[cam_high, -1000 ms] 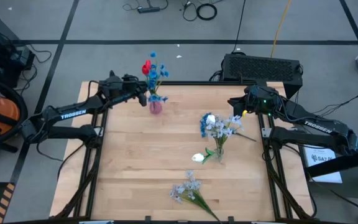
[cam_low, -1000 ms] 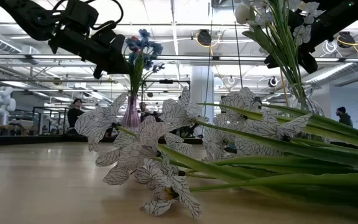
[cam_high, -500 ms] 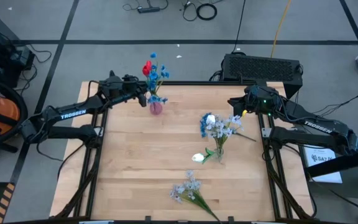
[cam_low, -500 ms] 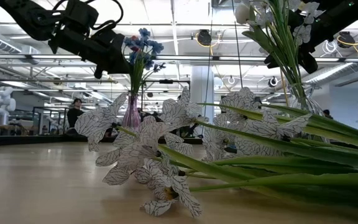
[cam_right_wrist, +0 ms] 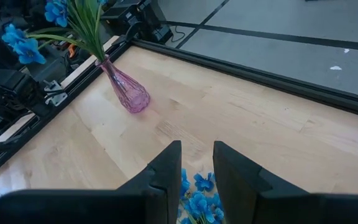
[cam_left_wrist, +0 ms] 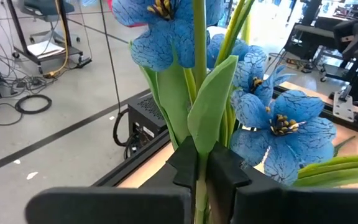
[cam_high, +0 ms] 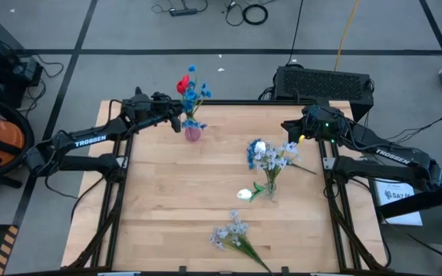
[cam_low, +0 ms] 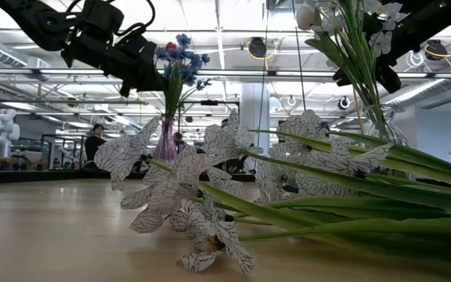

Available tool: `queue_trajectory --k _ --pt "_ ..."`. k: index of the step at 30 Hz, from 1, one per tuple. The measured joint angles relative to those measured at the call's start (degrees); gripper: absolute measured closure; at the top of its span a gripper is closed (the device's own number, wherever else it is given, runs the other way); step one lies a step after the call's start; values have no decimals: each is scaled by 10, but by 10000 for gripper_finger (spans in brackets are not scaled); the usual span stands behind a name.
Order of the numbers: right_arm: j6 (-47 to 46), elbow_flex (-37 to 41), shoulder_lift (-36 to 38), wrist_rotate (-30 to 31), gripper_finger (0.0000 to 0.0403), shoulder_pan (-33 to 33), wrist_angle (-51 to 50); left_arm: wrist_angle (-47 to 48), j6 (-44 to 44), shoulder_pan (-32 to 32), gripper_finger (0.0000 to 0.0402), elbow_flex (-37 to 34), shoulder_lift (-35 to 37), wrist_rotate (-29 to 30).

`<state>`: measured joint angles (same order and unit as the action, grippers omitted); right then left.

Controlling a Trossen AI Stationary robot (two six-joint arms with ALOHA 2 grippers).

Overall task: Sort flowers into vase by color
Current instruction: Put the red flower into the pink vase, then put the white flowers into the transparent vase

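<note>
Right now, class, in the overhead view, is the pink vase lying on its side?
No. The pink vase stands upright near the table's far edge, with blue flowers and a red one rising from it.

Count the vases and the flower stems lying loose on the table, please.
Vases: 2 (pink vase, clear vase)
Loose stems: 2 (blue spray, pale spray)
Total: 4

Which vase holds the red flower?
The pink vase beside the left gripper, at the table's far edge; the clear vase mid-table holds no red.
</note>
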<state>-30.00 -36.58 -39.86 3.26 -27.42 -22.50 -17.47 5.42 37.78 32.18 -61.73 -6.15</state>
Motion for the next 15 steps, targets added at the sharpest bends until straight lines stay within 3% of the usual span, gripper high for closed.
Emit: queue_trajectory --k 15 --pt "-9 0 0 27 319 0 -1 1 -1 0 258 0 4 -7"
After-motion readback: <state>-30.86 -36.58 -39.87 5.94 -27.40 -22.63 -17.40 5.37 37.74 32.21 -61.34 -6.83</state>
